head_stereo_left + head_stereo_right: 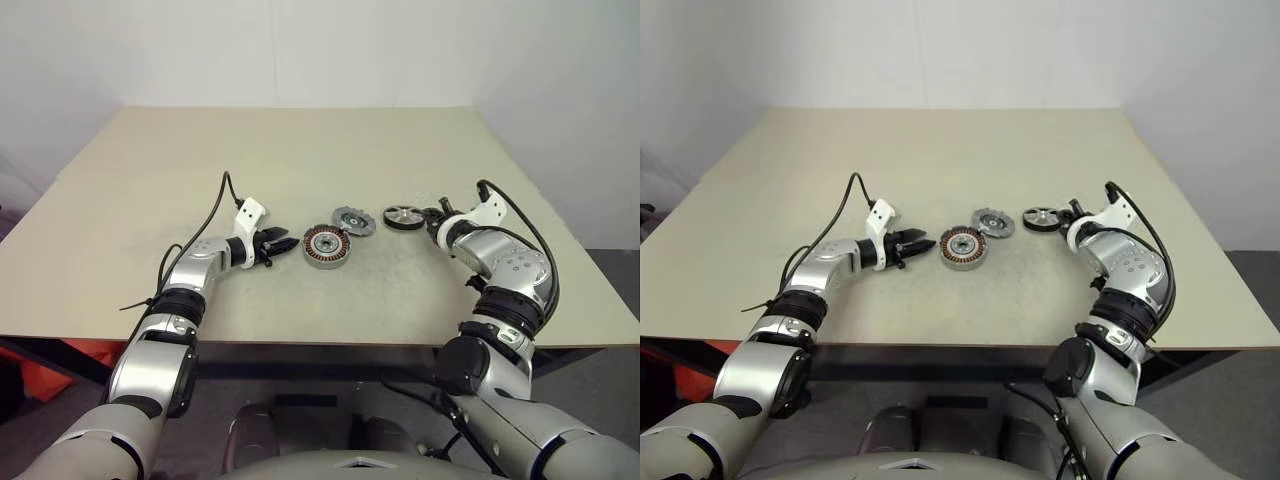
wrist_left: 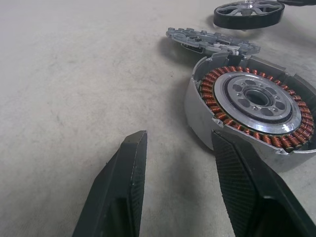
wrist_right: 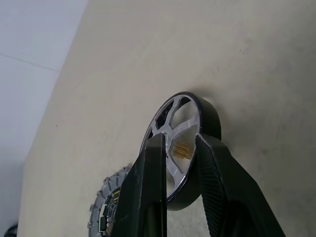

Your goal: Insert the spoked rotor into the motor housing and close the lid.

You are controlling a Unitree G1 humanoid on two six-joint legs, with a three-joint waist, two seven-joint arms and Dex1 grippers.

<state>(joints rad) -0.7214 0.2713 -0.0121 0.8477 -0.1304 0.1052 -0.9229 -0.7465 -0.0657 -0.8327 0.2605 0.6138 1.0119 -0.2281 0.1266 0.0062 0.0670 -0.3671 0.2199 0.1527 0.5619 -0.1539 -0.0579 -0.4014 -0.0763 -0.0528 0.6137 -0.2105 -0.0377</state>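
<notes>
Spoked rotor point(image 3: 183, 148) flanked by right gripper point(image 3: 180, 140), fingers parted; left gripper point(image 2: 180, 145) released.

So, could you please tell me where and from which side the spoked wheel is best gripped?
Probably across its dark rim, from the robot's right. The spoked wheel lies flat on the table, its spoked side facing up, with the notched disc close on its left. The right pincer is already there, one finger over the spokes and the other outside the rim.
</notes>
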